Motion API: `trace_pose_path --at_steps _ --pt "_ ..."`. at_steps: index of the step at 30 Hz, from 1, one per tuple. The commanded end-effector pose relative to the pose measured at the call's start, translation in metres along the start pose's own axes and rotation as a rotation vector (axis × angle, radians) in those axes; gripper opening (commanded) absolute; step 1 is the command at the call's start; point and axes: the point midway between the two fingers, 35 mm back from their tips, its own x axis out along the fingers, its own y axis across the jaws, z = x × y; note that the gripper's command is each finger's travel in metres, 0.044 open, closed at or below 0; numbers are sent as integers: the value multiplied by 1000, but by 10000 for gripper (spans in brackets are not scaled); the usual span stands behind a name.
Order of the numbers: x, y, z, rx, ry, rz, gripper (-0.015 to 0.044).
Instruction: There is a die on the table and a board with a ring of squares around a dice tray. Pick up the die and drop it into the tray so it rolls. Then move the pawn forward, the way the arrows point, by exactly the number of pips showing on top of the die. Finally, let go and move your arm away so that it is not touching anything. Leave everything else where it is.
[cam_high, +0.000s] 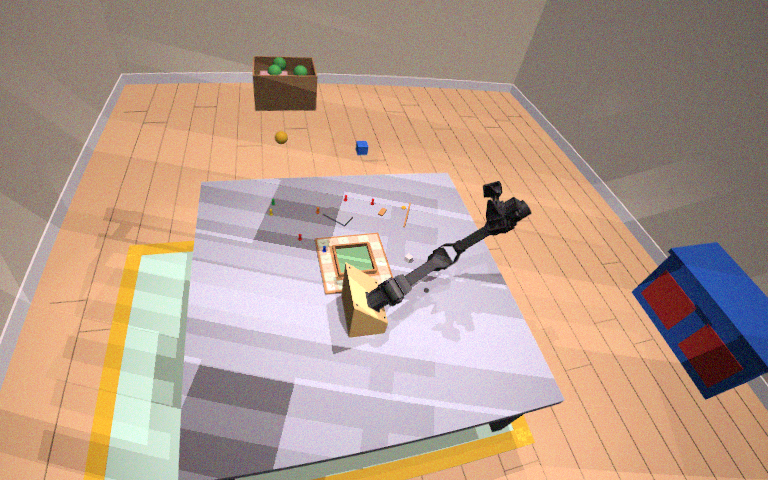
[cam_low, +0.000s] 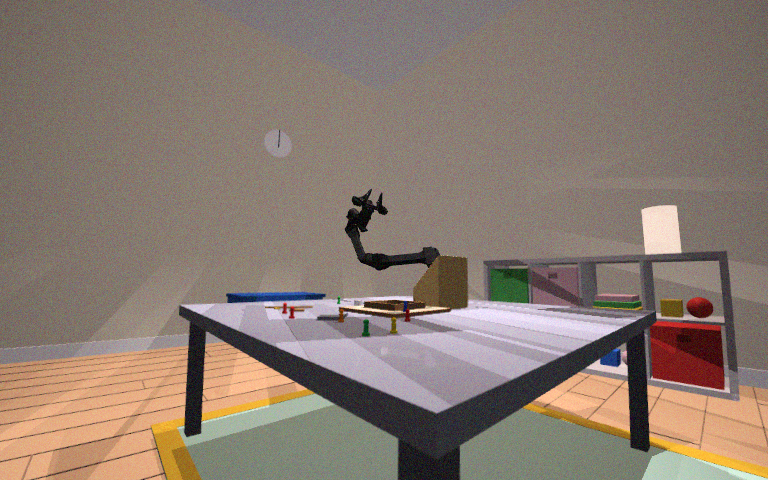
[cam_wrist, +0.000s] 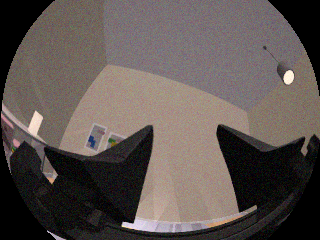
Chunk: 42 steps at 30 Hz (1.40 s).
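Observation:
The small white die (cam_high: 408, 258) (cam_low: 357, 303) lies on the table to the right of the board (cam_high: 326, 272) (cam_low: 362, 311); its pips are too small to read. The dice tray (cam_high: 353, 257) in the middle of the board shows a green floor with nothing in it. The blue pawn (cam_high: 324, 249) (cam_low: 405, 305) stands on the board near its upper left corner in the top view. My gripper (cam_low: 376, 193) (cam_wrist: 186, 130) is open and empty, high above the table, its fingers pointing upward, far from the die and pawn. The board's arrows cannot be made out.
A tan wedge mount (cam_high: 367, 316) (cam_low: 451, 283) holds the arm's base beside the board. Behind the board are red pawns (cam_high: 299, 237), an orange pawn (cam_high: 317, 210), green and yellow ones, a dark bent piece (cam_high: 343, 224), an orange block (cam_high: 382, 211) and a thin stick (cam_high: 407, 215).

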Motion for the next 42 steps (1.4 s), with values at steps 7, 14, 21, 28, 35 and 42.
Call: trace_pose_path --at_steps 7,14,21,28,35,42 --pt "81 30 -27 -286 420 -295 275" --pt "119 2 -78 -387 746 -488 275" --pt "122 -44 -137 -378 1021 -660 275" --pt "92 -91 -197 -351 1316 -780 275" --pt "24 -130 -257 -253 1631 -878 275" --pt "-72 -142 -322 -56 1971 -906 275"
